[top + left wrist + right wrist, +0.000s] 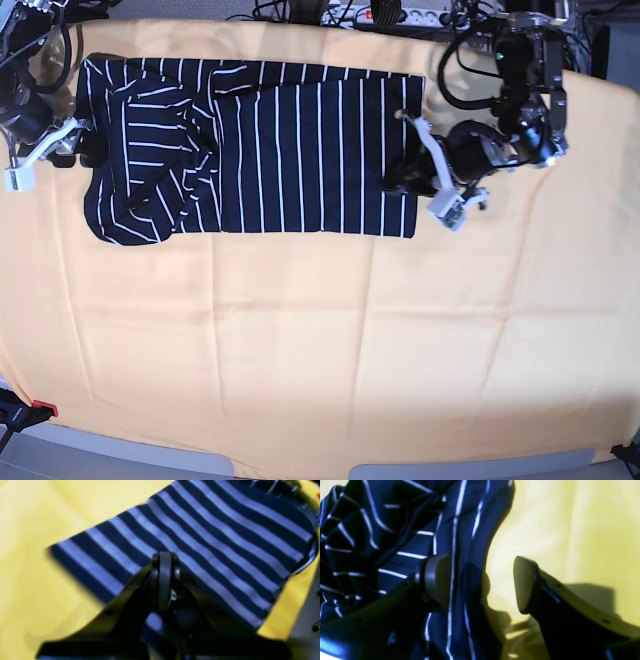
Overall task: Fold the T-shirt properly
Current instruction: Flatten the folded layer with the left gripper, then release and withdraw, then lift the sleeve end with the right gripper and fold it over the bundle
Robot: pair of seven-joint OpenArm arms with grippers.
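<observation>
The shirt point(310, 160) lies directly on the surface point(300, 340), in no container, bunched at one end. The left fingers point(162, 580) are pressed together over its flat part; the right fingers point(482, 585) are spread wide around its bunched end's outer edge, pinching nothing.

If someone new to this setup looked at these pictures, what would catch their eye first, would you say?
Probably the dark, white-striped T-shirt, spread across the pale table. Next, the two grippers at its ends: the left one shut over the smoother part, the right one open at the rumpled end.
</observation>
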